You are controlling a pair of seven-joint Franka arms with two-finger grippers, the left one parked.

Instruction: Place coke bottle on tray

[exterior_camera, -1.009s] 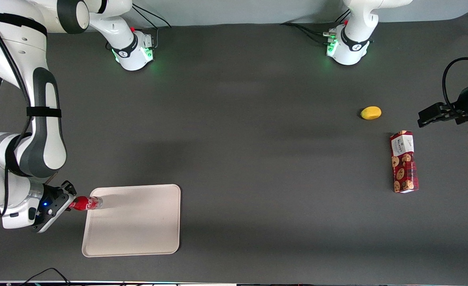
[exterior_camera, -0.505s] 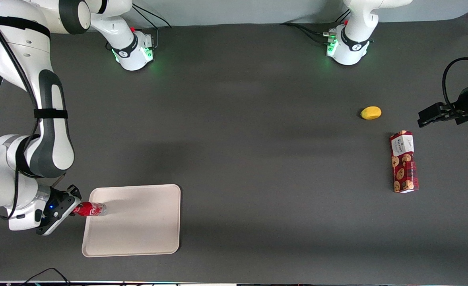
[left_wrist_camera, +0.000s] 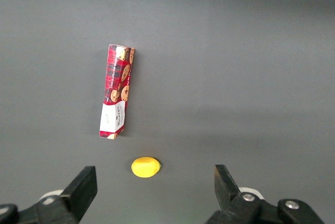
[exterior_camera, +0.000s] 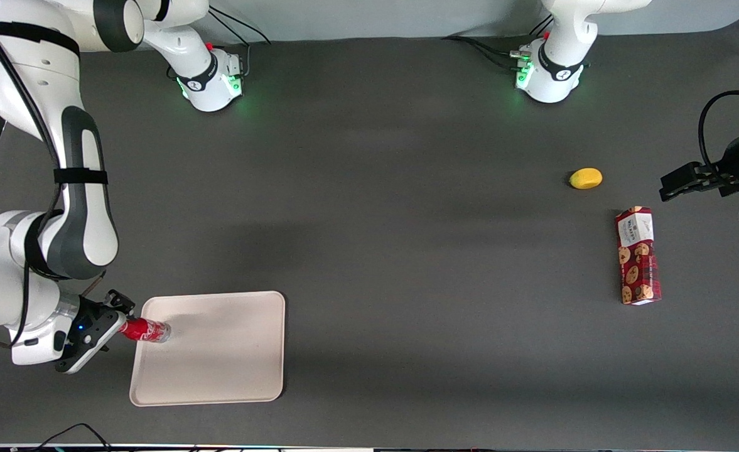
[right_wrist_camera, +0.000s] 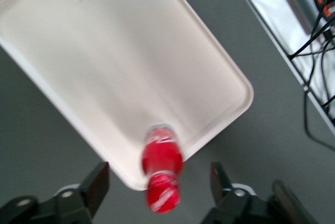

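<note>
Task looks nearly done: coke bottle (exterior_camera: 145, 330) stands w/ its silvery base on the tray (exterior_camera: 218, 351), just inside the rim nearest the working arm. Pincer (exterior_camera: 113, 321) is spread, fingers apart either side of the bottle, not pinching it; only pulling away is left. Bottle is slim, red, white script, red cap, prob. tips easily.

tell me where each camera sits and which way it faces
Front view: overhead, sees the whole dark table and the working white arm.
Right wrist view: looks down through the open gripper at the small red coke bottle by the large cream-white rectangular tray corner.
Left wrist view: looks down past its own fingers at the red cookie box and yellow oval fruit.
Shared: front and right wrist both show bottle and tray.
</note>
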